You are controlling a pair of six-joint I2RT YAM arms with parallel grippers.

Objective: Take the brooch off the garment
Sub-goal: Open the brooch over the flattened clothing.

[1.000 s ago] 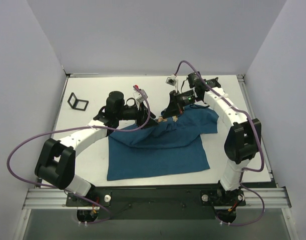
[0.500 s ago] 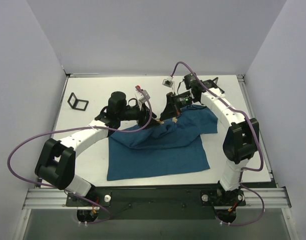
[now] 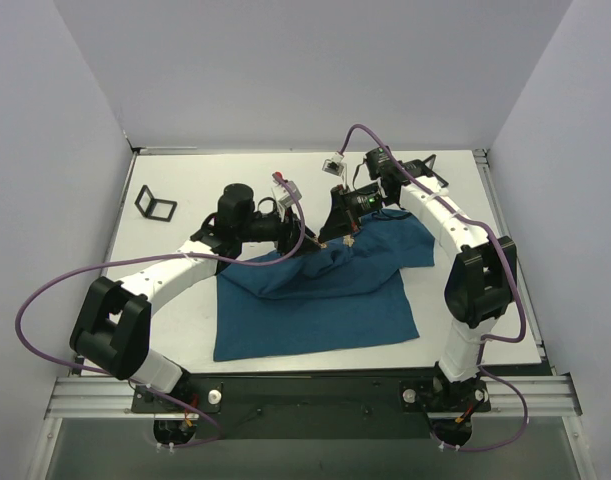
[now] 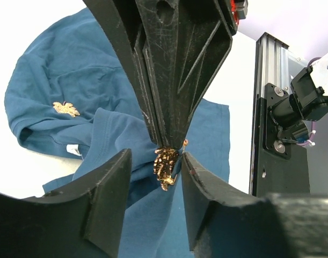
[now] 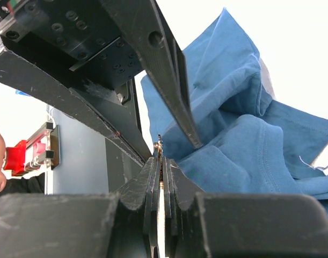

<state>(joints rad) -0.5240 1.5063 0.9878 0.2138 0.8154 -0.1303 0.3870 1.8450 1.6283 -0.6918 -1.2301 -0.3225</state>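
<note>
One brooch (image 4: pixel 166 164) sits mid-frame, pinched in the closed right hand (image 4: pixel 169 141), between the left hand (image 4: pixel 154 161) and its two parted fingers. One garment (image 3: pixel 315 300) lies bunched on the table (image 3: pixel 185 180), a second gold ornament (image 4: pixel 65 109) on it; one black frame (image 3: pixel 155 204) stands upper left.

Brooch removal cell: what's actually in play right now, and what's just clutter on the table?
In the job:
- brooch, pinched in the shut right claw
- garment
- left claw, open either side of the brooch

Lying about:
- black square frame, far left corner of the table
</note>
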